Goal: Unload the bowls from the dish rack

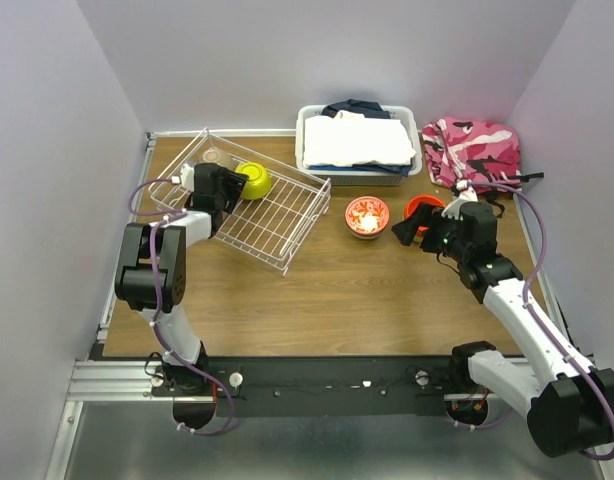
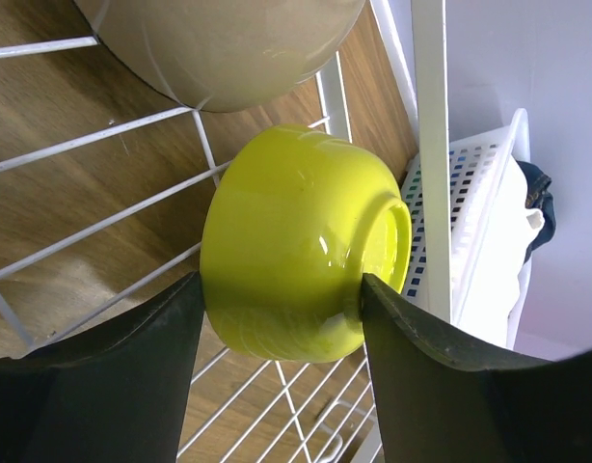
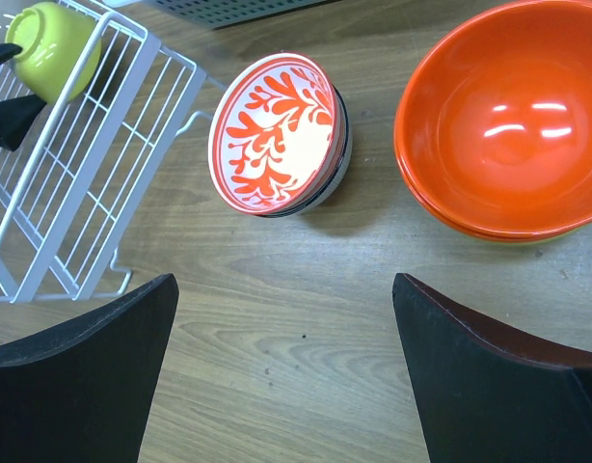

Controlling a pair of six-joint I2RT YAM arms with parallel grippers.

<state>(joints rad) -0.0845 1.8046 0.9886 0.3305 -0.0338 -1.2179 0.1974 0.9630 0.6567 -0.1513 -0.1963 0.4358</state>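
Rack [image 1: 272,222]: left tool [image 2: 282,289] pinching lime-yellow bowl [image 2: 296,231] across its sides, for a clean lift out
Desk [image 1: 317,290]: right tool [image 3: 284,285] spread wide, hovering by orange bowl [image 3: 508,116]

A lime-yellow bowl [image 2: 296,241] is upside down in the white wire dish rack [image 1: 277,225], near a taupe bowl [image 2: 219,48]. Outside the rack, a red-patterned bowl [image 1: 367,216] and an orange bowl [image 1: 423,208] sit upright, near each other.

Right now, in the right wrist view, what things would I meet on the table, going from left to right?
In order: dish rack → red-patterned bowl → orange bowl. The lime-yellow bowl lies within the rack's span, so it is left out.
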